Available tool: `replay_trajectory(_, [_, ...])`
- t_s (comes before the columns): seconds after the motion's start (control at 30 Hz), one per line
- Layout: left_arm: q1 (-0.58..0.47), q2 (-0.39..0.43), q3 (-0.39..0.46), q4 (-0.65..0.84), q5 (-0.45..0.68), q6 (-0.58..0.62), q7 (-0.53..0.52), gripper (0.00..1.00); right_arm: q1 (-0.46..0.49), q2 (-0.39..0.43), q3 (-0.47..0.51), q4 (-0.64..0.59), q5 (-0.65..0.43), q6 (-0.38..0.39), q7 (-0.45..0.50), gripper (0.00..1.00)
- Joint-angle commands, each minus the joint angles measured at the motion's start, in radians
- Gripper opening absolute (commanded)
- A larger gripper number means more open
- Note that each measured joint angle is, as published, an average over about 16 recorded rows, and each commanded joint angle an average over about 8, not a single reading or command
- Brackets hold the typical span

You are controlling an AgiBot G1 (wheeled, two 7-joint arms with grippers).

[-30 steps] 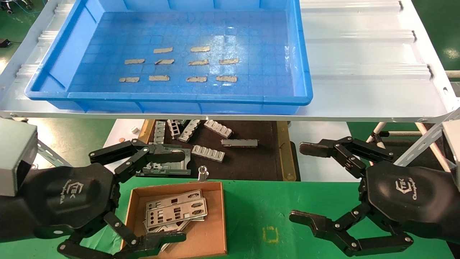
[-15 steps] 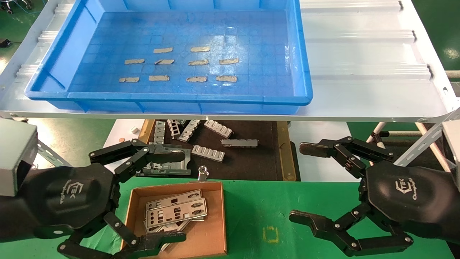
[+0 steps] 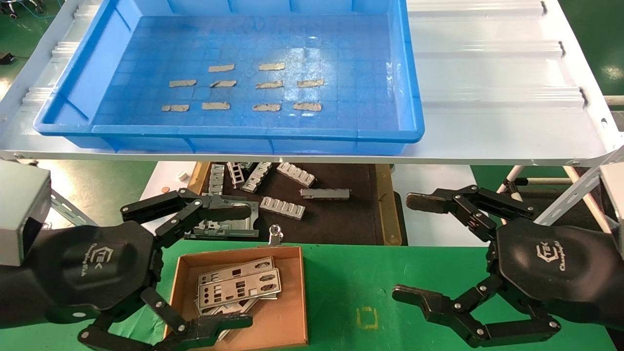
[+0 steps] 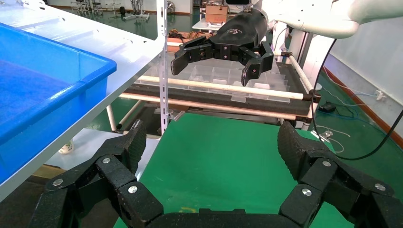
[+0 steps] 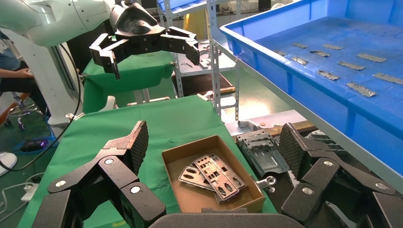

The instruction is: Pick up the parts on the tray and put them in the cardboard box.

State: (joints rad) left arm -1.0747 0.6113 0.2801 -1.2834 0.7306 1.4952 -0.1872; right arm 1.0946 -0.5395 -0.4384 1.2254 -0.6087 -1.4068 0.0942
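The blue tray (image 3: pixel 409 73) sits on the white shelf and holds only tan tape strips (image 3: pixel 265 86); no plates lie in it. Several silver punched plates (image 3: pixel 239 287) lie stacked in the small cardboard box (image 3: pixel 292 312) on the green table; they also show in the right wrist view (image 5: pixel 211 173). My left gripper (image 3: pixel 239 265) is open and empty, hovering just left of and over the box. My right gripper (image 3: pixel 412 246) is open and empty over the green table to the right.
A dark wood-edged board (image 3: pixel 341 219) behind the box carries chunky grey ribbed pieces (image 3: pixel 282 207) and a metal bracket (image 3: pixel 229 226). A silver clip (image 3: pixel 275 235) sits at the box's far edge. The white shelf (image 3: pixel 497 97) overhangs the board.
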Motion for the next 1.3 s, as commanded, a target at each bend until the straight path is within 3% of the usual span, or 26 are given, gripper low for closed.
replay_trajectory(0.03, [0.0,0.0,0.0,0.0,0.0,0.0,0.0,1.0,0.0,0.0,0.0,0.0,0.0,0.0,0.0,1.0])
replay_trajectory(1.3, [0.0,0.0,0.0,0.0,0.0,0.0,0.0,1.0,0.0,0.0,0.0,0.0,0.0,0.0,0.0,1.0])
